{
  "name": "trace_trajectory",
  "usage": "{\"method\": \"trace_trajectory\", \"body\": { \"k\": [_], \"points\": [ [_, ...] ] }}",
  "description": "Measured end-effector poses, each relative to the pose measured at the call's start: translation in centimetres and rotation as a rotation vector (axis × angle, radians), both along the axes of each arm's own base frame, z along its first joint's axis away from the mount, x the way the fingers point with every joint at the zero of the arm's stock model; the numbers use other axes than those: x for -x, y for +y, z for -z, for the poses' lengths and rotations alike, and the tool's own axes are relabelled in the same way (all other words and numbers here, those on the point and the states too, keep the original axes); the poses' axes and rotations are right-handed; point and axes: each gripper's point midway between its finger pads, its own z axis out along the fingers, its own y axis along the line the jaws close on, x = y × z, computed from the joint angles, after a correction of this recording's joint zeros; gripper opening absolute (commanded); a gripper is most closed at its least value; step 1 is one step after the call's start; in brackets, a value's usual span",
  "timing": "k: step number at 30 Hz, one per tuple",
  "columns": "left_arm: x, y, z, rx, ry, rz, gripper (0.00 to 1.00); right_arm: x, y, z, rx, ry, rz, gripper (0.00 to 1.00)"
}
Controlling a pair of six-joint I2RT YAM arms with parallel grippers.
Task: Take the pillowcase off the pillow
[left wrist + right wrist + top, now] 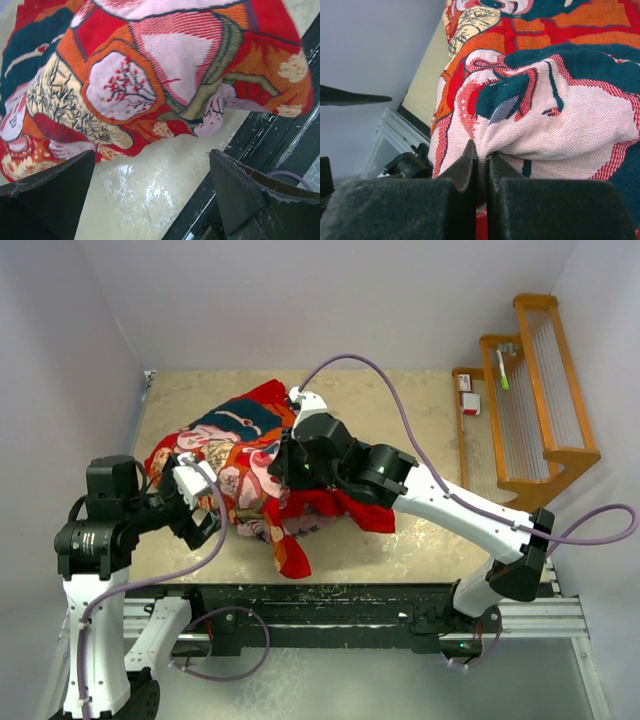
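The red-orange printed pillowcase (235, 455) lies bunched on the table's left half, covering the pillow, which is hidden. My right gripper (283, 468) is shut on a pinched fold of the pillowcase (520, 125), its pinkish weave bulging above the closed fingers (465, 165). My left gripper (200, 502) is open and empty at the pillowcase's near-left edge, just off the fabric (150, 75), with bare table between its fingers (50, 190).
A wooden rack (535, 390) stands on the table's right end. The table's black front rail (330, 600) runs just under the pillowcase's near flap (292, 555). Bare tan tabletop (430, 410) lies at the back right.
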Motion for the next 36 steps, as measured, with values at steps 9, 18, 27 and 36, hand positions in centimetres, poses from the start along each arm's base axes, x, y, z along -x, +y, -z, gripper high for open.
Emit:
{"method": "trace_trajectory", "body": {
  "k": [9,18,27,36],
  "points": [
    [1.2,-1.4,-1.4,0.018,-0.151,0.119,0.99,-1.2,5.0,-4.3,-0.104,-0.012,-0.060,0.00],
    [-1.6,1.3,0.7,-0.145,-0.261,0.043,1.00,-2.0,10.5,-3.2,-0.167,0.051,-0.113,0.00],
    [-3.1,1.3,-0.8,-0.126,-0.297,0.020,0.75,-1.2,9.9,-4.4,-0.225,0.052,-0.119,0.00],
    [-3.3,-0.1,-2.0,-0.010,-0.186,0.025,0.00,0.1,9.4,-5.5,-0.220,0.033,-0.187,0.00]
  ]
}}
